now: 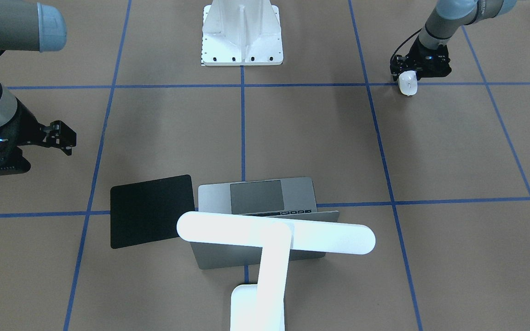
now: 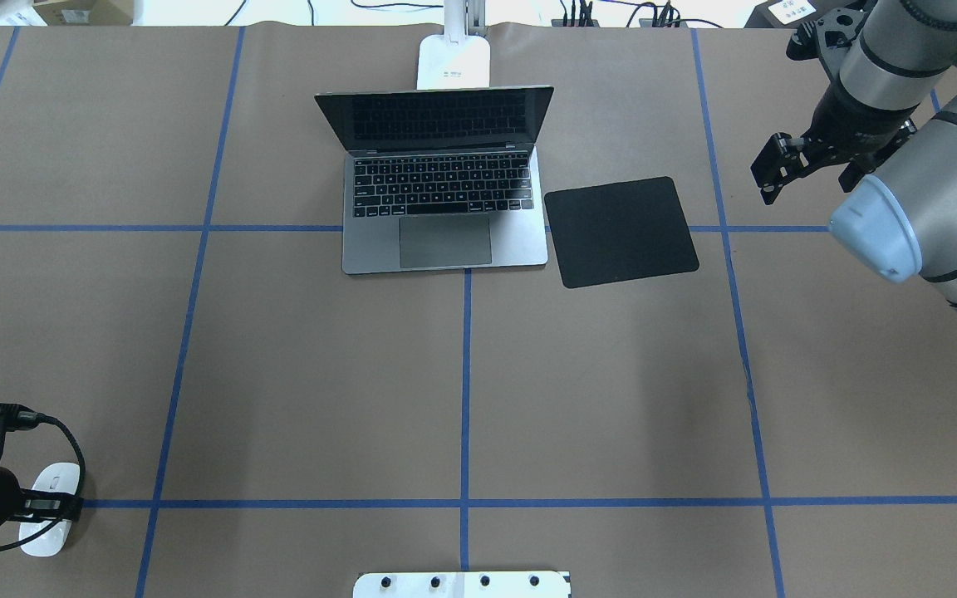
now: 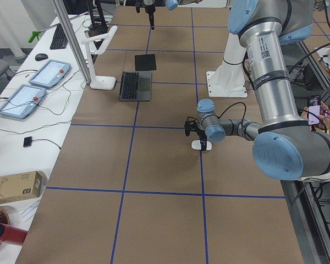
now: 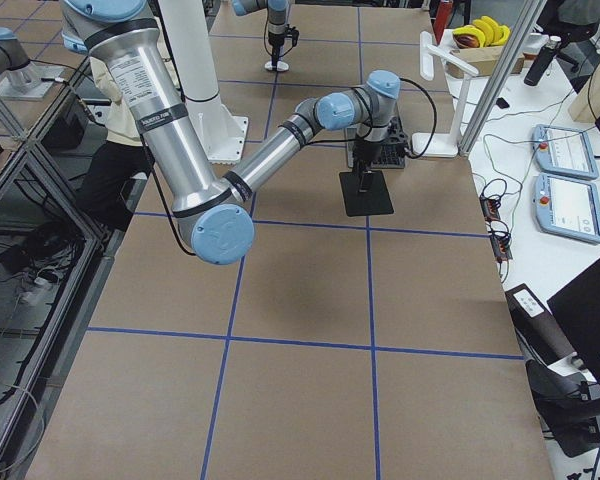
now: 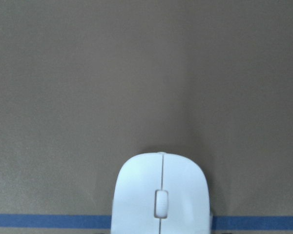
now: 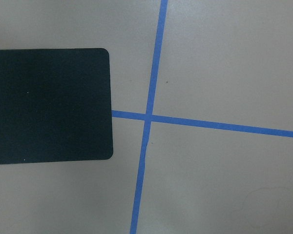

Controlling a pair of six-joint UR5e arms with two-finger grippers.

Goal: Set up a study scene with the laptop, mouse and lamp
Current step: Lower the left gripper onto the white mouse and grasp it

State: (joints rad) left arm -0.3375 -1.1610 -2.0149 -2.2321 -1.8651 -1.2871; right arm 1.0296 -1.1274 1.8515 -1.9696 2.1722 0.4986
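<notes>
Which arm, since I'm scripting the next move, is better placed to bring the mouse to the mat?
Left. The left gripper sits directly over the mouse, ready to grasp it. The right gripper hovers empty near the mat, far from the mouse.

Left pincer (image 1: 409, 76) low; right pincer (image 1: 64, 137) aloft, jaws apart

Brown paper is covering the counter (image 2: 611, 390), and blue tape lines (image 2: 465, 374) are dividing it into big squares. Along one long edge of the counter a white desk (image 3: 16, 159) is standing; it is carrying two tablets (image 3: 49, 73), a black keyboard (image 3: 59, 36) and a cardboard box (image 3: 14, 188). A slanted metal post (image 3: 71, 38) is rising at this edge of the counter. Even light is falling on the counter.
</notes>
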